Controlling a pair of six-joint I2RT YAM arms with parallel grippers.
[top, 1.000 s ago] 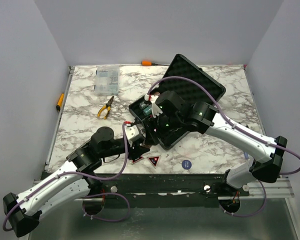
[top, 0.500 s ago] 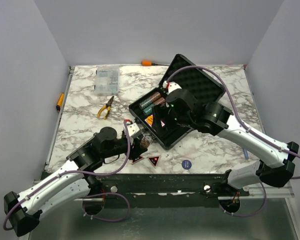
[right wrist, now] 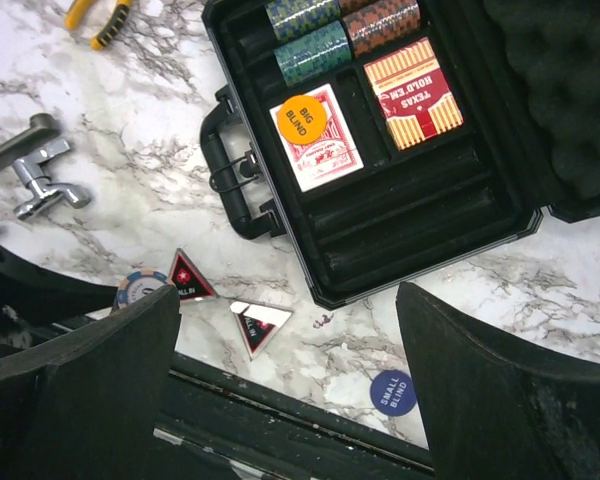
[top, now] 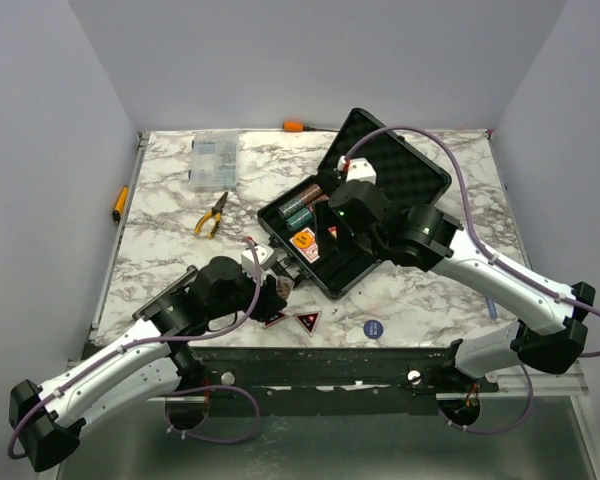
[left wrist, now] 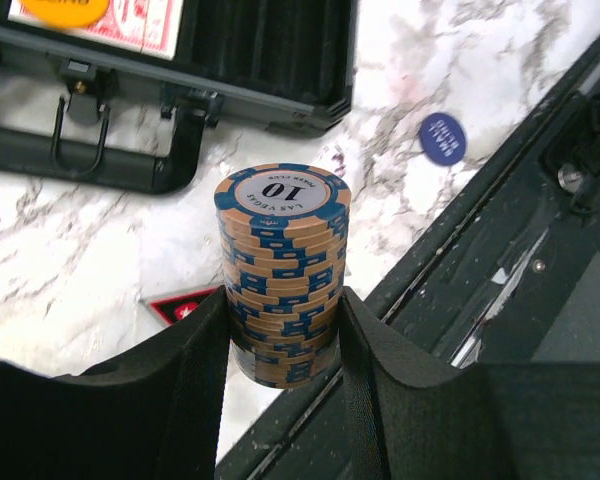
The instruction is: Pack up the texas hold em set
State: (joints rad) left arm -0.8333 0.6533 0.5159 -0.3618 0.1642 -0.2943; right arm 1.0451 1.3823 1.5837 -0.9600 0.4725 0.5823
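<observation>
**Chips in hand, case not reached yet**

Starting with the left gripper (left wrist: 280,305): clamped at a middling width on the chip stack (left wrist: 283,250), pinching it low on both sides, "10" face pointing out past the fingertips. Hanging near the front edge of the table (top: 160,250), well short of the briefcase (top: 332,280), off ahead and to the right of those fingers. Probably needs tipping onto its side and laying along one of the empty grooves (right wrist: 400,205), just past the card deck (right wrist: 320,140). Clearly the left arm's job, being the one already holding it.

Over to the right gripper (right wrist: 285,335): spread wide, gripping nothing, hovering above the tray.

Versus a second ago: was high up beside the left gripper and narrower, now lifted back toward the lid (top: 400,170) and opened right up, uncovering the deck and the chip rows (right wrist: 315,50). Left side pulled a touch nearer the table edge, same grip
</observation>
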